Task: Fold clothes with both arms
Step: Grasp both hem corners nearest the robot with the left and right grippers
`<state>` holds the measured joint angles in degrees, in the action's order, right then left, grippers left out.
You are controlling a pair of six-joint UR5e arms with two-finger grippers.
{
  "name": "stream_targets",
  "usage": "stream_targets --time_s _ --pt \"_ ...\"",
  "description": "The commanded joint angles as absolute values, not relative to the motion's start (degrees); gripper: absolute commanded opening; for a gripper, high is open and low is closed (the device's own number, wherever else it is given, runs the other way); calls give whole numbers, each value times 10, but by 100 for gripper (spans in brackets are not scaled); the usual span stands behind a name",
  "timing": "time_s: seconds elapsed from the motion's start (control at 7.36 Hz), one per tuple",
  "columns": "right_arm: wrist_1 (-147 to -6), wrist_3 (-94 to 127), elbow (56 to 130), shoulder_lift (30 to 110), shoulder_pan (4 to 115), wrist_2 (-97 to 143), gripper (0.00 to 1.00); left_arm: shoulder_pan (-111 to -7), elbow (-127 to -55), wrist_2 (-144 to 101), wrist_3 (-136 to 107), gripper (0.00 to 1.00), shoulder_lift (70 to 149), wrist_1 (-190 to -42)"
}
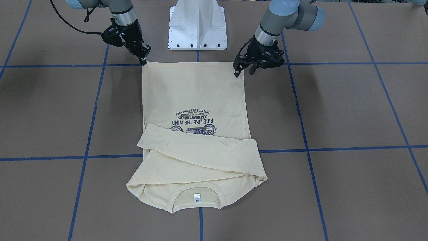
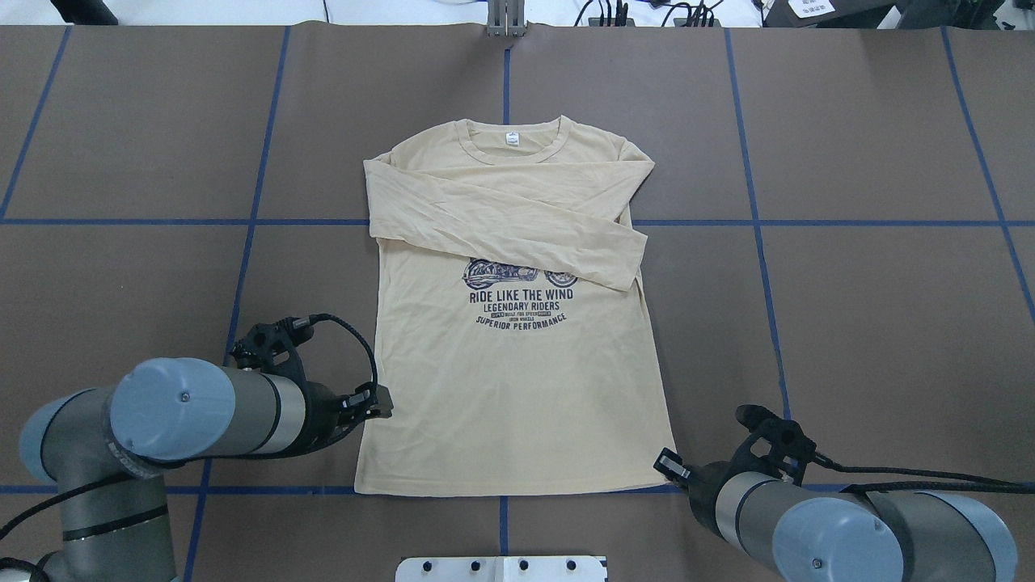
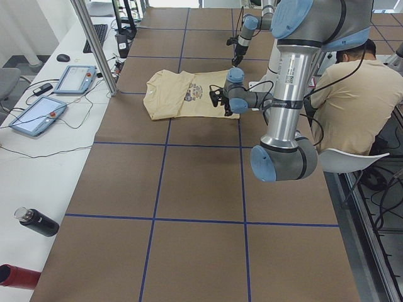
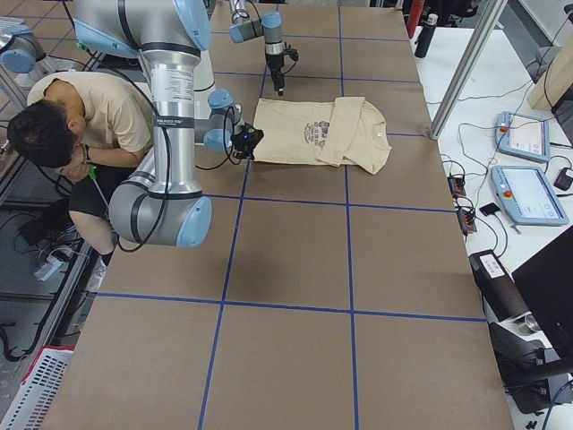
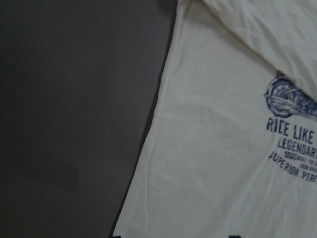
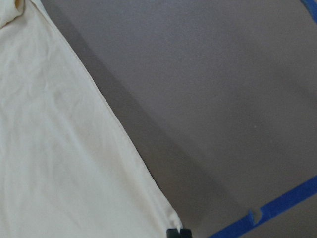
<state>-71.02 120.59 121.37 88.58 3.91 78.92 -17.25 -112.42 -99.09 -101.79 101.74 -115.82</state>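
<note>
Shirt is lying flat and face-up in the middle of the table. Its collar is on the far side from the robot and its hem is on the near side, by the white pedestal.

Progress-wise, both sleeves are already folded in and crossed over the chest, and the top one covers the upper bit of the motorcycle print. I'd call that part done. The body hasn't been folded at all though, it's full length from hem to collar. So I'd guess about a third of the way (maybe less, depending on how many body folds they want).

Right arm is down at its hem corner, the left is still above the cloth on its way to its own. Left gripper has its fingers spread wide, with one fingertip over the shirt's side edge, short of its corner, and nothing is pinched as far as I can see. Right gripper looks narrow, fingers together, with the tip touching the other corner. Its wrist cam only shows a small dark tip at the very corner of the fabric. I honestly can't tell if it has cloth in it or is just resting on it.

What's left, I reckon, is to grip both corners, carry the hem up to the collar, then probably do one more fold.
</note>
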Motion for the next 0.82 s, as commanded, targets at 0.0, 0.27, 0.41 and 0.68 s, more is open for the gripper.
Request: stream_targets --time_s 0.0,0.27,0.41,0.68 --pt "-710 1206 1214 886 38 789 0 -133 -1127 -983 -1053 72 1012 -1138" --pt "-710 1206 1214 886 38 789 0 -111 -1127 -973 -1066 68 1011 -1136" --pt "-710 1206 1214 886 38 789 0 -110 -1127 -973 -1067 66 1010 -1136" --pt "-710 1206 1214 886 38 789 0 -109 -1123 -973 -1068 63 1010 -1136"
